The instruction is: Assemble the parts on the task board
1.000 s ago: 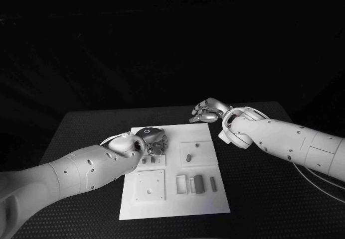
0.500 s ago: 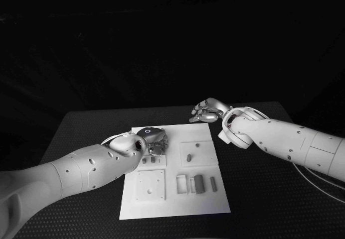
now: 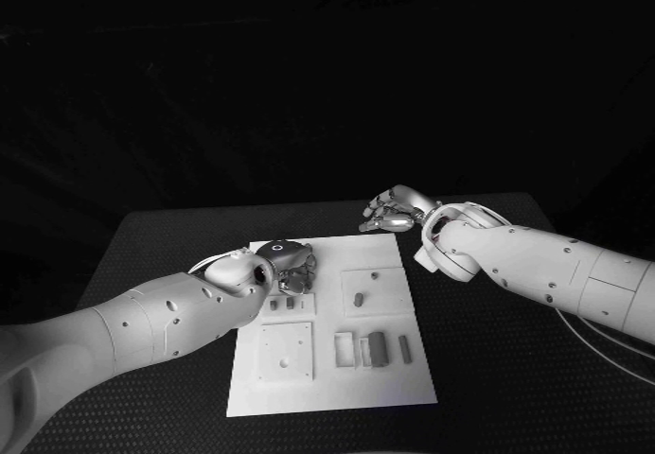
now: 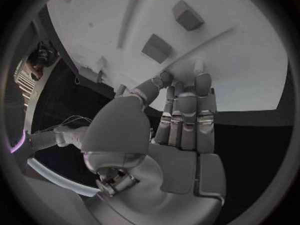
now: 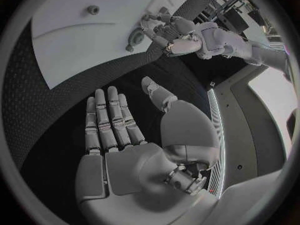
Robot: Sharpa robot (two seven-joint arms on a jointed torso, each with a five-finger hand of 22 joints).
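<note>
L hand [image 3: 284, 266] hovers w/ fingers bent, close together, empty, over task board [image 3: 389, 374] top-left corner at table centre; R hand [image 3: 396, 212] flat, fingers extended, empty, off board's far edge.

White task board [image 3: 389, 374], black table [image 3: 164, 246]

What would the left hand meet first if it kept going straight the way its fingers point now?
Most likely the task board itself. In the left wrist view the left hand has its fingers bent toward the white surface, just short of two small grey parts. Whether the fingers already touch is unclear.
</note>
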